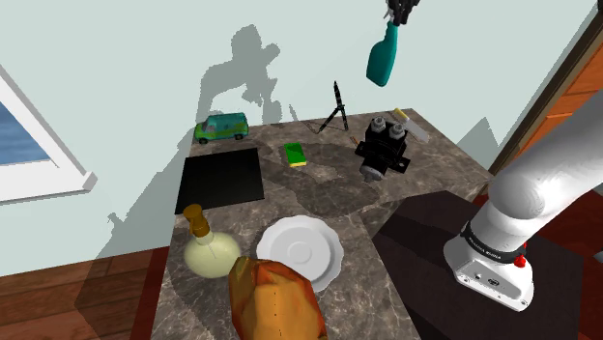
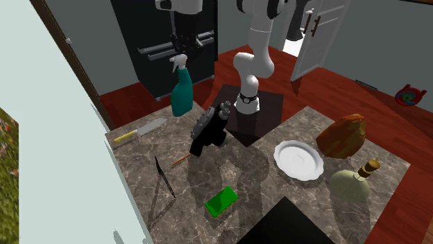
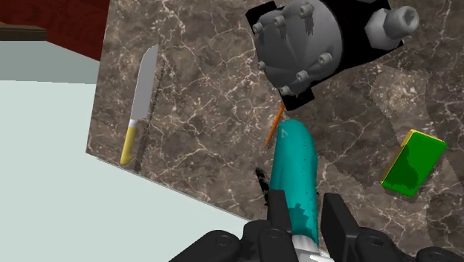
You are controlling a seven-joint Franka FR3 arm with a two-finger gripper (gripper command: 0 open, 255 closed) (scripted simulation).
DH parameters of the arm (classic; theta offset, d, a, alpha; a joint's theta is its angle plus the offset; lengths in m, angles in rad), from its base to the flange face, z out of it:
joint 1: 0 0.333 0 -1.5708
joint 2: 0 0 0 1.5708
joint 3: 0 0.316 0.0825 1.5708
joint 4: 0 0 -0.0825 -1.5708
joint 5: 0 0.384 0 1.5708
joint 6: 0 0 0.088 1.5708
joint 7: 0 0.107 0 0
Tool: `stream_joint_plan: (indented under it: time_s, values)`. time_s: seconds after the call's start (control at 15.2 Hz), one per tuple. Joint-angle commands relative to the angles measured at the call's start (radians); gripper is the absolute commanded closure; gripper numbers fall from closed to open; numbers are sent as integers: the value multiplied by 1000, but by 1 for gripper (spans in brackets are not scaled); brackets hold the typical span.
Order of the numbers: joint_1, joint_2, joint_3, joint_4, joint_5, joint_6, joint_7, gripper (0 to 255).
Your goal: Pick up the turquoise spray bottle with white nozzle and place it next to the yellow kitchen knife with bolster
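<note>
The turquoise spray bottle (image 1: 384,56) with a white nozzle (image 2: 178,62) hangs in the air above the marble table's far corner. My black gripper (image 1: 397,14) is shut on its neck, seen in the second exterior view as the gripper (image 2: 176,50) above the bottle (image 2: 182,93). In the wrist view the fingers (image 3: 279,214) clasp the bottle (image 3: 296,175), which points down at the table. The yellow-handled knife (image 3: 139,108) lies flat near the table's edge, off to one side of the bottle; I also see the knife (image 2: 141,132) (image 1: 411,120) in both exterior views.
A black and grey machine part (image 1: 385,147) stands close to the knife, with a thin orange stick (image 3: 274,125) beside it. Also on the table (image 1: 333,198): a green block (image 1: 295,155), small tripod (image 1: 336,108), toy van (image 1: 222,127), black mat (image 1: 220,179), white plate (image 1: 300,251), pale flask (image 1: 208,249), brown lump (image 1: 275,299).
</note>
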Motion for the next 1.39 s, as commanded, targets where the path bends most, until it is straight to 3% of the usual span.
stream_joint_plan:
  time_s: [0.0, 0.53, 0.99, 1.32]
  values:
    - [-19, 40, -27, 53, 0, -9, -48, 255]
    - [-107, 210, -126, 255, 25, -27, -233, 255]
    - [-210, 435, -187, 562, 83, -103, -379, 255]
    - [-200, 372, -184, 397, 71, -1, -370, 255]
